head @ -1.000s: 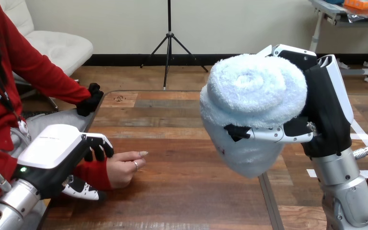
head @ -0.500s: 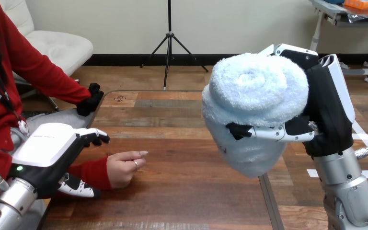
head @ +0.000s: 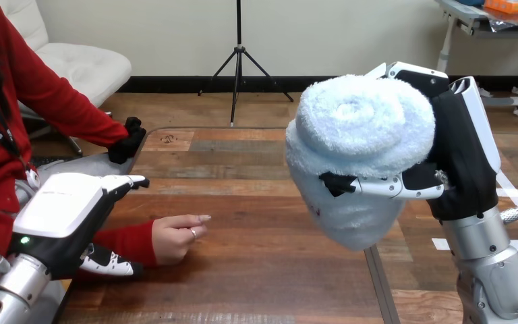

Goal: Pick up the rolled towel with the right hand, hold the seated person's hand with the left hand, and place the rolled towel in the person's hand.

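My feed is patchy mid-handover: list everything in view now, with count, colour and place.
rolled towel: one, light blue, held up at the view's right.
table: one, brown wood, across the view.
person's hand on the table: one, near the left edge, holding nothing.
person's hand at the far-left corner: one, in black.
left hand: one, black and white, open, over the person's red sleeve.
right hand: one, black and white, curled round the rolled towel.
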`<state>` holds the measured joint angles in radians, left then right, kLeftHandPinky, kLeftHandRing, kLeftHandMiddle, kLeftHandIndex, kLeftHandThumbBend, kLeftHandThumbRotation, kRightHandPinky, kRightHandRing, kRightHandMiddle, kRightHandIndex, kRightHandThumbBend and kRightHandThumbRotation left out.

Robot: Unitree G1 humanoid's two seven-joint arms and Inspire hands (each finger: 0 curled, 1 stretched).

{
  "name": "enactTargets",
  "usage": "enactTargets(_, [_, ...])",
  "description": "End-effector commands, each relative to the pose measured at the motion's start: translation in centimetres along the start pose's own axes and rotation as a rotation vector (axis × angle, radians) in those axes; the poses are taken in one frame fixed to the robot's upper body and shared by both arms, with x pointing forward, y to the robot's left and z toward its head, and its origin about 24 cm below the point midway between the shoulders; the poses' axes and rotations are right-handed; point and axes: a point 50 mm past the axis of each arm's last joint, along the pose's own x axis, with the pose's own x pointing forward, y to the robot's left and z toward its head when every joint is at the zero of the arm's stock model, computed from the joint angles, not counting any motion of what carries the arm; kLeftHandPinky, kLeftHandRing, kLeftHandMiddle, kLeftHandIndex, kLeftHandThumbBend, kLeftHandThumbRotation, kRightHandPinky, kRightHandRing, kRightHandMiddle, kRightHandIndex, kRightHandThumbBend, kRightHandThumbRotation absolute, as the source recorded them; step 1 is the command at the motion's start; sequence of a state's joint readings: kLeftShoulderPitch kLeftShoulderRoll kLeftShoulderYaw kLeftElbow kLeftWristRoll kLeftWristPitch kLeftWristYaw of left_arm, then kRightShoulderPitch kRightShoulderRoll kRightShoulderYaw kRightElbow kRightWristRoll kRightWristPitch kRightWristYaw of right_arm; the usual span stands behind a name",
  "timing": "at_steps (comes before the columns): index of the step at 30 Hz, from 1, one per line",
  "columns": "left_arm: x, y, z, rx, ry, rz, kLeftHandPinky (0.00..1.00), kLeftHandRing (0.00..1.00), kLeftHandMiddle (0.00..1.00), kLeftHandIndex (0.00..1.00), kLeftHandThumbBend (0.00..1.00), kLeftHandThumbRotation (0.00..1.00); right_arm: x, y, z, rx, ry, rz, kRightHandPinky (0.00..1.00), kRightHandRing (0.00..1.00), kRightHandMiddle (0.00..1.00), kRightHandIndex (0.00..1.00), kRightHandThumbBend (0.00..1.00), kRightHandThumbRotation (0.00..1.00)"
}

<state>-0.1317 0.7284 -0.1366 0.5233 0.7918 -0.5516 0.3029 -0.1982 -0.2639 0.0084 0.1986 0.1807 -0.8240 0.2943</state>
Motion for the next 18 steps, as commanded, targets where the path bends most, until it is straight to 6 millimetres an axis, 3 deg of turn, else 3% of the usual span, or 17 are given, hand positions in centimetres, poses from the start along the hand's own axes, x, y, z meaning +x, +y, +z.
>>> enactTargets(1, [1.3, 1.1, -0.4, 0.028, -0.005, 0.049, 0.76, 0.79, 0.82, 0.83, 1.00, 0.25, 1.6, -0.7, 1.0, -0.012, -0.090, -0.037, 0.03, 0.06, 0.10, 0.08, 0.56, 0.00])
enactTargets(18, [2.4, 0.0, -1.6, 0.035, 0.069, -0.064, 0.80, 0.85, 0.88, 0.89, 1.00, 0.35, 1.5, -0.6, 1.2, -0.009, -0.076, -0.025, 0.04, 0.07, 0.10, 0.07, 0.55, 0.00])
